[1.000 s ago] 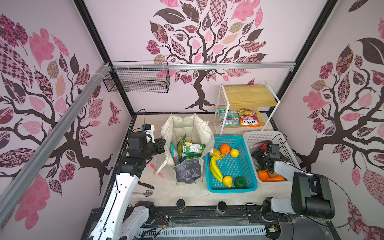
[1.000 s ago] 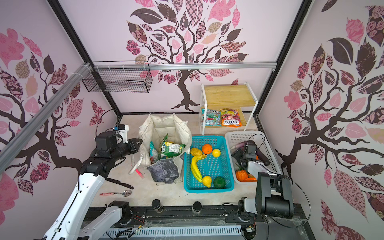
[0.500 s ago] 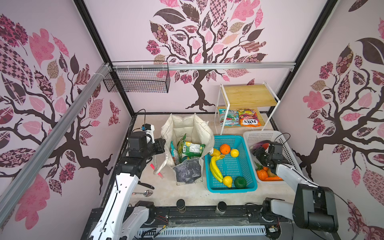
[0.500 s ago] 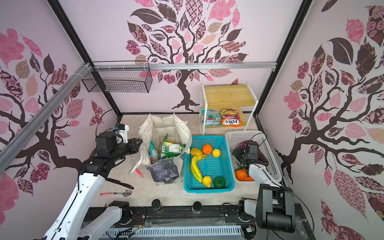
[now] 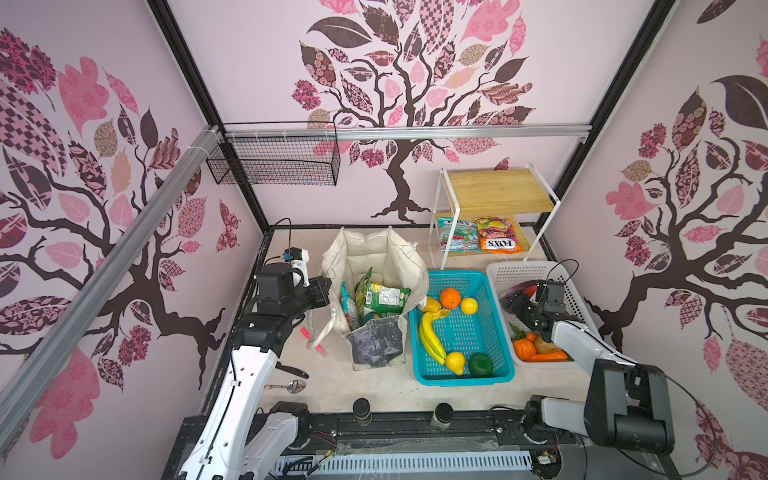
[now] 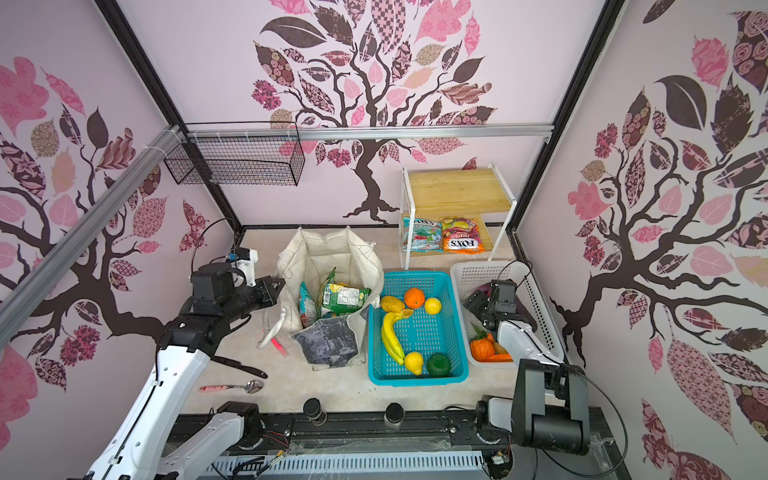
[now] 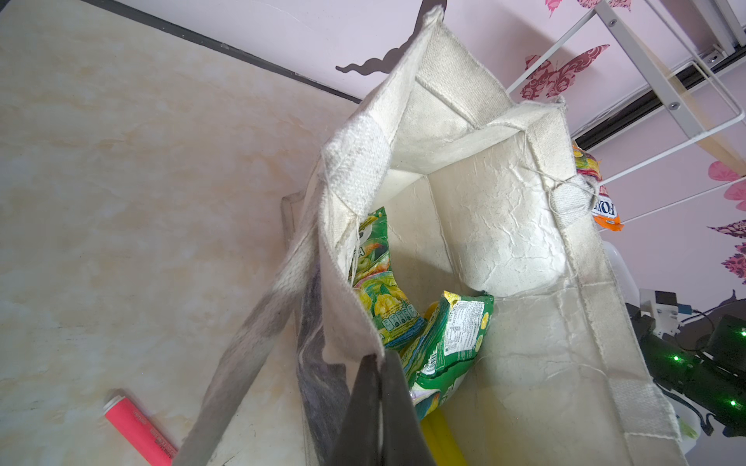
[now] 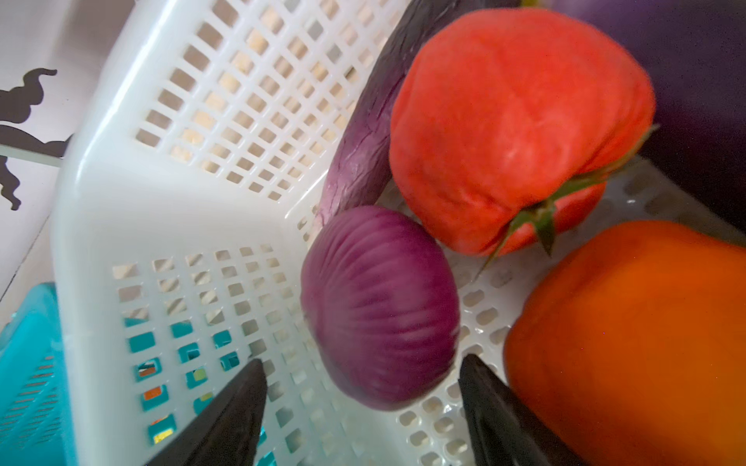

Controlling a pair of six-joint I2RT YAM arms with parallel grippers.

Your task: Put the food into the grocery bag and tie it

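Observation:
The cream grocery bag [image 5: 374,249] stands open left of centre, with green-yellow snack packets [image 5: 384,297] inside. My left gripper [image 7: 381,359] is shut on the bag's near rim [image 7: 347,314], holding the mouth open; packets [image 7: 456,335] lie just past it. My right gripper [image 8: 361,359] is down in the white basket [image 5: 523,270], open. A purple onion [image 8: 379,306] lies just ahead of its spread fingers [image 8: 242,399], apart from both. A red tomato [image 8: 516,129] rests behind the onion. Bananas [image 5: 430,336], an orange [image 5: 450,298] and lemons [image 5: 455,362] lie in the teal basket [image 5: 461,376].
An orange pepper [image 8: 629,343] crowds one right finger, and a purple eggplant [image 8: 363,141] leans on the basket wall. A shelf with candy packets [image 5: 478,239] stands at the back. A pink marker [image 5: 316,345], a spoon [image 5: 291,386] and two jars [image 5: 360,409] sit near the front.
My right arm has shifted inside the white basket, bringing its gripper a little toward the back and up. The left arm and the bag have not moved.

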